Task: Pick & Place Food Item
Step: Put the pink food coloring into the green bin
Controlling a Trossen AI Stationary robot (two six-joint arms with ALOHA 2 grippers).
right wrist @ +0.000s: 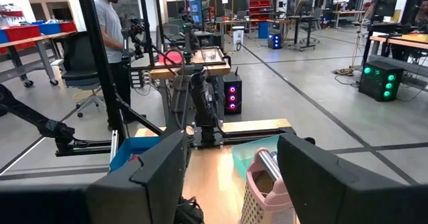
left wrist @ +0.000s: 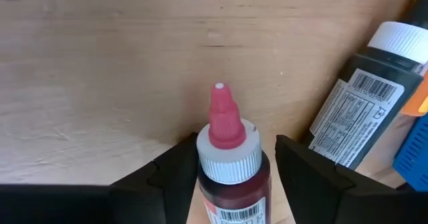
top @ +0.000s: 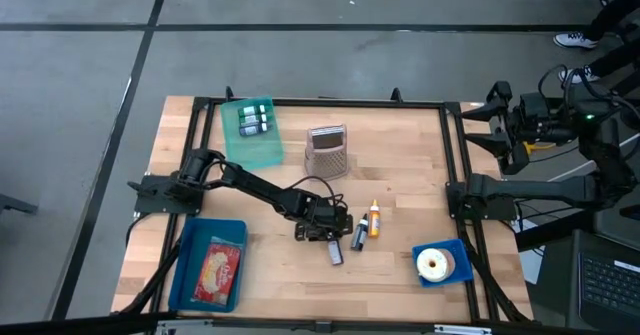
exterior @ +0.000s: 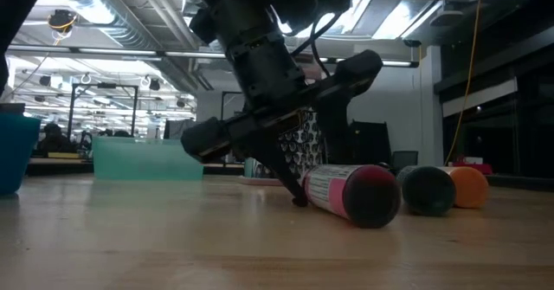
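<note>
Overhead view of a wooden table (top: pixel 400 155) in a black frame. The left arm reaches from the left edge to mid-table, its gripper (top: pixel 328 237) low beside three small bottles: a dark-red one (top: pixel 335 252), a dark one (top: pixel 358 234), an orange one (top: pixel 374 219); contact cannot be judged. Also present: green tray (top: pixel 250 135), metal grater (top: pixel 325 151), blue tray (top: pixel 208 265), blue basket (top: pixel 440 265). The right arm is folded beyond the table's right edge.
</note>
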